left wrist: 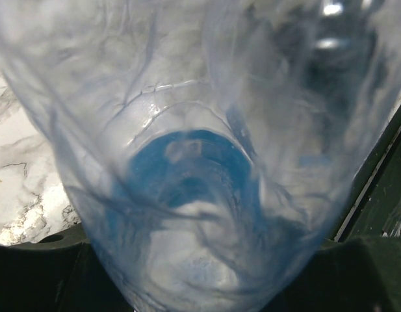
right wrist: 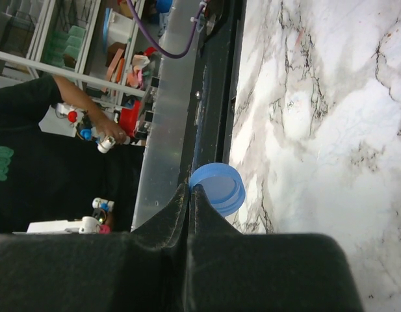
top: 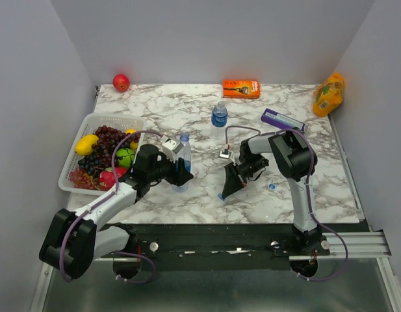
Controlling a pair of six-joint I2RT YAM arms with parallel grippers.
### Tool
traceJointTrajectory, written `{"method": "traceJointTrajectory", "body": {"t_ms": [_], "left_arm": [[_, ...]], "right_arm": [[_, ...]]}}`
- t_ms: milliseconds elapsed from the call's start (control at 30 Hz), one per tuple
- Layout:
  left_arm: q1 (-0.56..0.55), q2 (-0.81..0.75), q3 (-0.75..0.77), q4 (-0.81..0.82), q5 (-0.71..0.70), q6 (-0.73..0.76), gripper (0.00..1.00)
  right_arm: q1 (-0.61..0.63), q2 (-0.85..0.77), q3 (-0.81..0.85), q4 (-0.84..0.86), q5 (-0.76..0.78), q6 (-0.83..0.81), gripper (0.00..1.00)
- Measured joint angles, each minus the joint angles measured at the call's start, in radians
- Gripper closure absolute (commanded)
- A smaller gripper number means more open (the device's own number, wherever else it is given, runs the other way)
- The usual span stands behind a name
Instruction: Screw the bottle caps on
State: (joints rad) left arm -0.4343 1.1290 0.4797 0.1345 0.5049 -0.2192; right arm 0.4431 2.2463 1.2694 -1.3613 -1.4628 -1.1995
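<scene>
Closely, left pincer (top: 182, 174) clamps bottle (top: 184, 144) — fingertips hidden; right pincer (right wrist: 189, 190) grips cap (right wrist: 221, 187) by its rim.

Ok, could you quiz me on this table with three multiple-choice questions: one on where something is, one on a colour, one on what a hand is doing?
1. Where on the table is the basket?
A) the left side
B) the right side
C) the far middle

2. What colour is the cap at the tips of the right hand?
A) red
B) blue
C) green

3. What is the left hand doing?
A) hanging open and empty
B) holding an apple
C) gripping a bottle

Answers:
1 A: from above, the basket sits by the left wall.
2 B: the right wrist camera shows a blue cap held by the closed fingers.
3 C: the hand is closed round the bottle, which fills the left wrist camera.
</scene>
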Motion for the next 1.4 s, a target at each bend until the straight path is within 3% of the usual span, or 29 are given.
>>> {"method": "traceJointTrajectory", "body": {"t_ms": [200, 333, 500, 567, 667, 833, 1000, 1200, 1300, 1400], "left_arm": [[0.0, 0.023, 0.024, -0.015, 0.0, 0.0, 1.0], [-0.014, 0.034, 0.038, -0.018, 0.006, 0.006, 0.94], [-0.109, 0.071, 0.053, -0.014, 0.036, 0.082, 0.94], [-0.137, 0.092, 0.06, -0.001, 0.021, 0.095, 0.86], [-0.143, 0.137, 0.078, -0.004, -0.076, 0.086, 0.89], [-0.131, 0.288, 0.298, -0.225, -0.225, 0.006, 0.89], [-0.098, 0.274, 0.377, -0.469, -0.239, -0.102, 0.85], [-0.068, 0.299, 0.35, -0.674, -0.227, -0.19, 0.63], [-0.058, 0.351, 0.349, -0.714, -0.211, -0.207, 0.46], [-0.056, 0.393, 0.349, -0.732, -0.208, -0.216, 0.22]], "right_arm": [[-0.009, -0.012, -0.019, 0.008, -0.002, -0.002, 0.93], [-0.015, -0.032, -0.053, 0.008, -0.005, -0.027, 0.93], [-0.02, -0.094, -0.078, 0.006, -0.005, -0.072, 0.93], [-0.025, -0.128, -0.079, 0.006, -0.005, -0.083, 0.93], [-0.035, -0.177, -0.077, 0.005, -0.006, -0.086, 0.93], [-0.084, -0.19, -0.034, 0.004, -0.006, -0.083, 0.94], [-0.121, -0.19, -0.009, 0.004, -0.008, -0.072, 0.94], [-0.121, -0.181, 0.005, 0.003, -0.008, -0.056, 0.94], [-0.121, -0.169, 0.025, 0.005, -0.008, -0.042, 0.94], [-0.121, -0.169, 0.027, 0.005, -0.008, -0.039, 0.94]]}}
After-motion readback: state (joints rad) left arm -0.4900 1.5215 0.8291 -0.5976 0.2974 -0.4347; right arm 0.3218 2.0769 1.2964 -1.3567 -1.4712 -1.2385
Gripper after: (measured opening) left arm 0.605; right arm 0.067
